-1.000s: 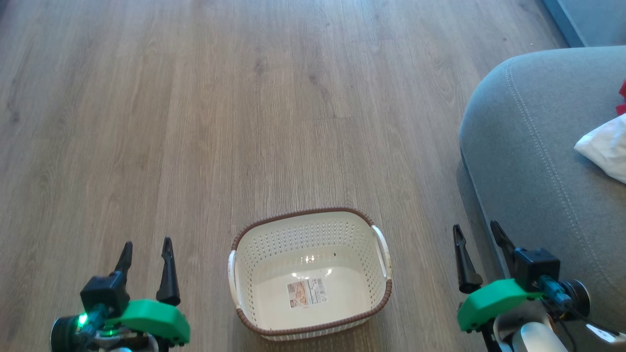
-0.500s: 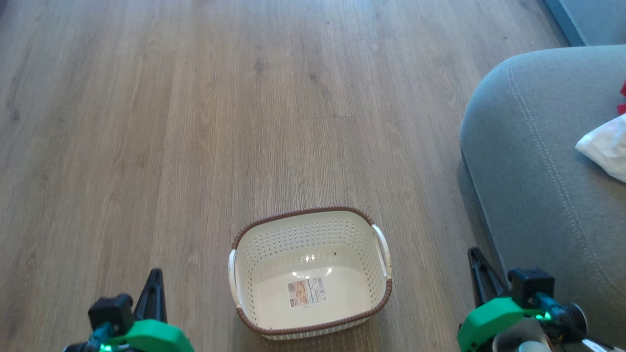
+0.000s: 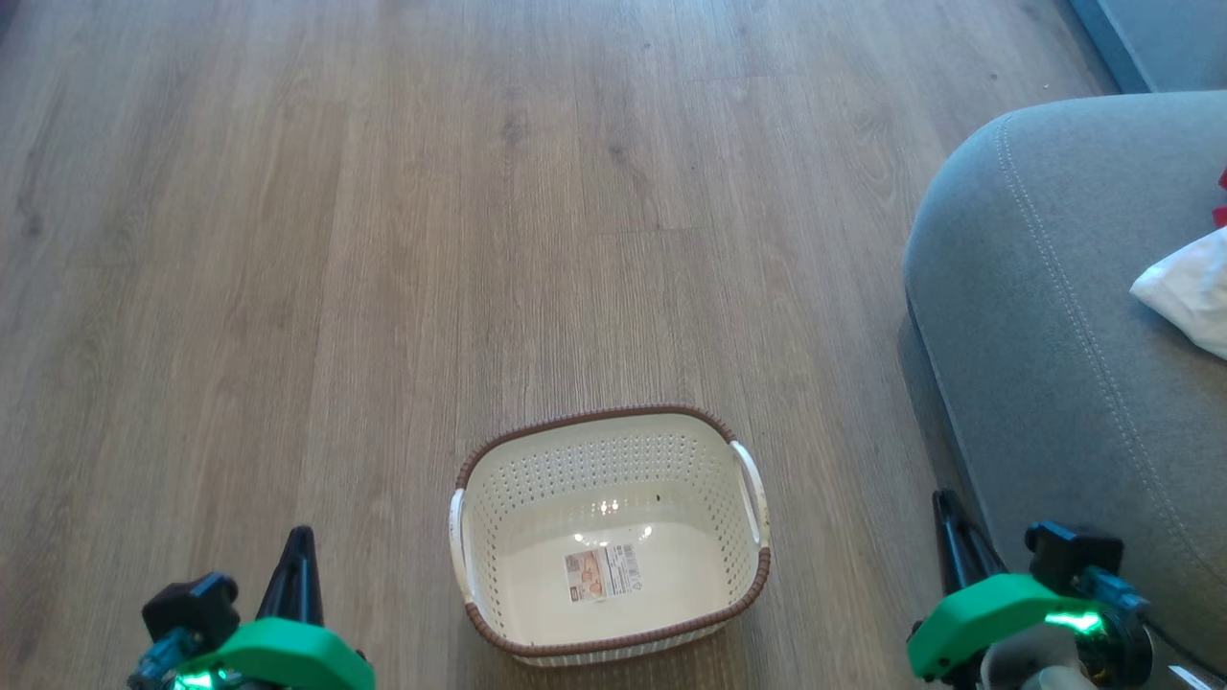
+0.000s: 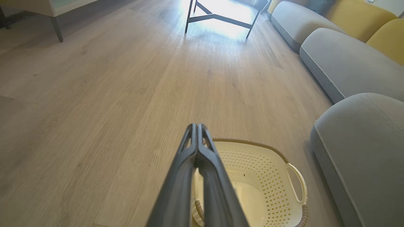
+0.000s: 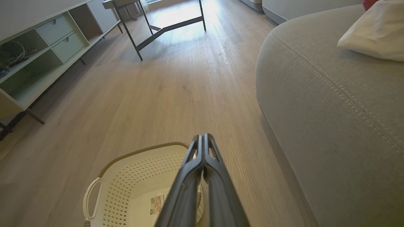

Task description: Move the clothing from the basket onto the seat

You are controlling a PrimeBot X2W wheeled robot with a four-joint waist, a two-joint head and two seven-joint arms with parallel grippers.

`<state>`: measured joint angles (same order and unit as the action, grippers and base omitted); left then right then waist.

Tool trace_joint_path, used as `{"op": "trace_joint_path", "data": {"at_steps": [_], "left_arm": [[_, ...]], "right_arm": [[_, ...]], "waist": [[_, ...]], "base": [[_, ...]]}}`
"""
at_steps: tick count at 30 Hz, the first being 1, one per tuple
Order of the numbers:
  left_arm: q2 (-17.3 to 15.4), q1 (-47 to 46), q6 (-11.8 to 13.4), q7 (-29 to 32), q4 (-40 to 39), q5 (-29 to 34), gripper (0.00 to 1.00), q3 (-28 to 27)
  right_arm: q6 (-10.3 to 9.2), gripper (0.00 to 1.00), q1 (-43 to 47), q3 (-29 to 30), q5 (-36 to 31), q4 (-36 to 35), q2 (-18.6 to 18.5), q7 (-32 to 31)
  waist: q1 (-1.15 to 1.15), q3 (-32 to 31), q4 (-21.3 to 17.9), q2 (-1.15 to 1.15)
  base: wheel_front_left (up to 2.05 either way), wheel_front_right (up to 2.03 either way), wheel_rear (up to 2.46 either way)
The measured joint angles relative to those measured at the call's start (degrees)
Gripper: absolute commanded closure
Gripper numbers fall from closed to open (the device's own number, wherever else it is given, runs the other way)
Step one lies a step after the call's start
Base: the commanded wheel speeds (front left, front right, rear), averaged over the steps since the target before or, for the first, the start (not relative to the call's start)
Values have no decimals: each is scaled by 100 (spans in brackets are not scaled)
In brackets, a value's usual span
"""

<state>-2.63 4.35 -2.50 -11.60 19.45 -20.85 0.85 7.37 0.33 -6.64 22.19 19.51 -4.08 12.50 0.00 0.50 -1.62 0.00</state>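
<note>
The cream basket (image 3: pixel 613 470) with a brown rim stands on the wooden floor, with just a label sticker inside. The grey seat (image 3: pixel 1045 287) fills the right side. On it lies the clothing: a white part (image 3: pixel 1184 287) and a sliver of red (image 3: pixel 1222 196) at the frame edge. It also shows in the right wrist view as the white fabric (image 5: pixel 375 34). My left gripper (image 3: pixel 300 537) is shut and empty, left of the basket. My right gripper (image 3: pixel 946 503) is shut and empty, between basket and seat. Both wrist views show closed fingers (image 4: pixel 197 126) (image 5: pixel 202 136) over the basket (image 4: pixel 265 164) (image 5: pixel 135 170).
Ahead stands a table with dark metal legs (image 4: pixel 221 19). A low shelf unit with drawers (image 5: pixel 47 41) runs along one side. More grey cushions (image 4: pixel 347 60) and yellow back cushions (image 4: pixel 356 15) continue beyond the seat.
Both grippers went from open to shut and drew back toward the bottom edge of the head view. Basket and clothing have not moved.
</note>
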Motion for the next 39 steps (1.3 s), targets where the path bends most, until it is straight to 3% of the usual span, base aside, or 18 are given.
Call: {"op": "trace_joint_path", "data": {"at_steps": [39], "left_arm": [[1, -219, -154, 610, -112, -2479, 100, -172]], "right_arm": [[0, 100, -89, 394, 2513, -110, -1, -597]], "waist": [[0, -11, 57, 0]], "base": [[0, 0, 0]]}}
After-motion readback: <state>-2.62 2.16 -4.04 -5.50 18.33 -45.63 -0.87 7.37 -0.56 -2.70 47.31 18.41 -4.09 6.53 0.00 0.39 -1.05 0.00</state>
